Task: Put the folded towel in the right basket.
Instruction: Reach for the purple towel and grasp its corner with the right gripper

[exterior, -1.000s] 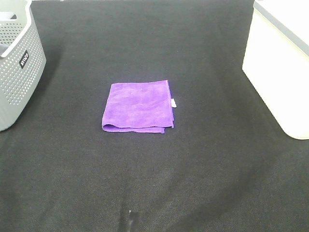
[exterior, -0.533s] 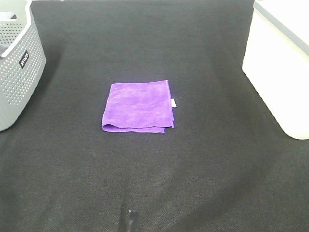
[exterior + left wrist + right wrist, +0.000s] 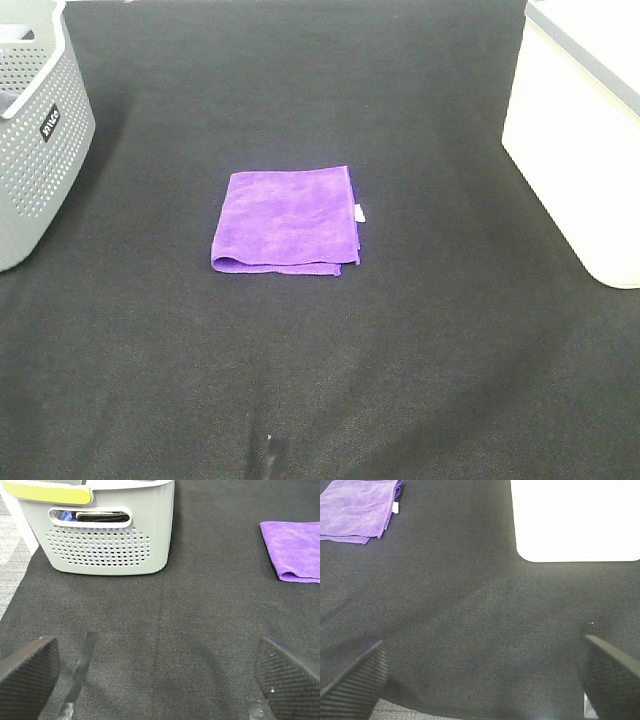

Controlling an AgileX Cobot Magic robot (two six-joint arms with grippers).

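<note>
A folded purple towel point(image 3: 287, 221) lies flat on the black mat in the middle of the exterior view, with a small white tag on its right edge. It also shows in the left wrist view point(image 3: 295, 550) and the right wrist view point(image 3: 359, 510). The white right basket point(image 3: 580, 130) stands at the right edge; its wall shows in the right wrist view point(image 3: 575, 520). My left gripper point(image 3: 155, 680) is open and empty, well short of the towel. My right gripper point(image 3: 480, 680) is open and empty, between the towel and the white basket. Neither arm shows in the exterior view.
A grey perforated basket point(image 3: 35, 130) stands at the left edge; in the left wrist view point(image 3: 105, 525) it holds dark items behind its handle slot. The black mat point(image 3: 330, 380) covers the table; its left border meets a pale floor point(image 3: 12, 535).
</note>
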